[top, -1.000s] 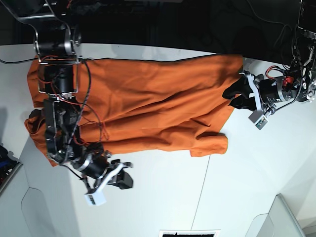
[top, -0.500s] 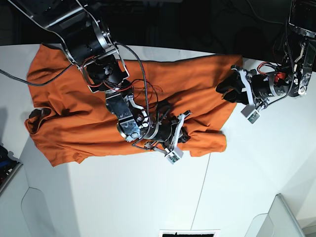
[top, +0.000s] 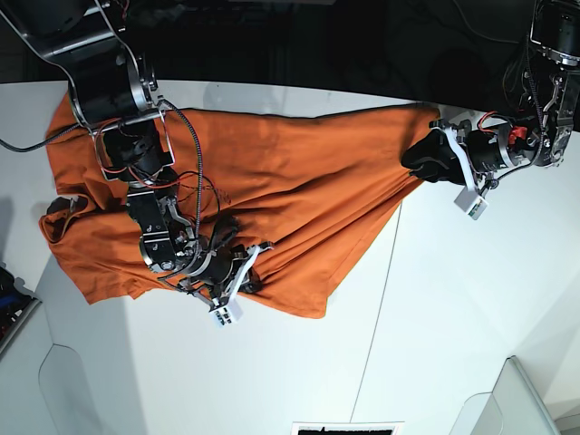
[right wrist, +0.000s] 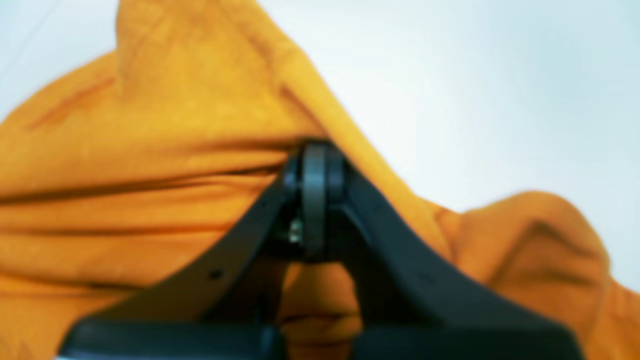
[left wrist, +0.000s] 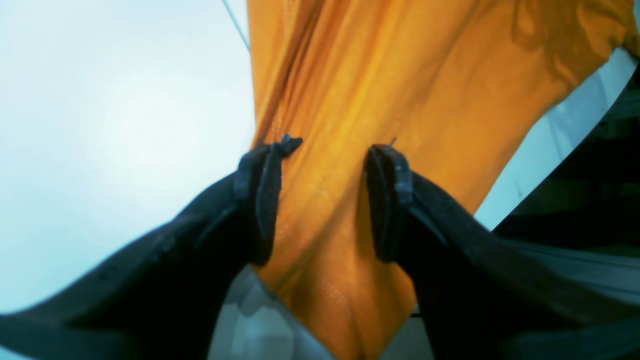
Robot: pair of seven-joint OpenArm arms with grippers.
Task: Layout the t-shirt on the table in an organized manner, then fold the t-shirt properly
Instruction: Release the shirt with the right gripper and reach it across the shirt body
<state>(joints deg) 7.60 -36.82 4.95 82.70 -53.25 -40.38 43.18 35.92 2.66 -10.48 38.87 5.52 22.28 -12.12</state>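
Note:
The orange t-shirt lies stretched left to right across the white table, wrinkled, with its lower right edge running diagonally. My right gripper is at the shirt's near edge, shut on a raised fold of the cloth; in the right wrist view the t-shirt drapes over the pinched tips of the right gripper. My left gripper sits at the shirt's right end. In the left wrist view the left gripper has its jaws wide apart, and a tapering strip of the t-shirt runs between them.
A thin dark seam crosses the table right of the shirt. A pale bin stands at the near right corner and a dark-edged object at the near edge. Beyond the table's far edge it is dark.
My right arm has swung back to the left with the shirt's near edge in its grip, dragging the lower right corner leftward. The left gripper has stayed at the shirt's right end.

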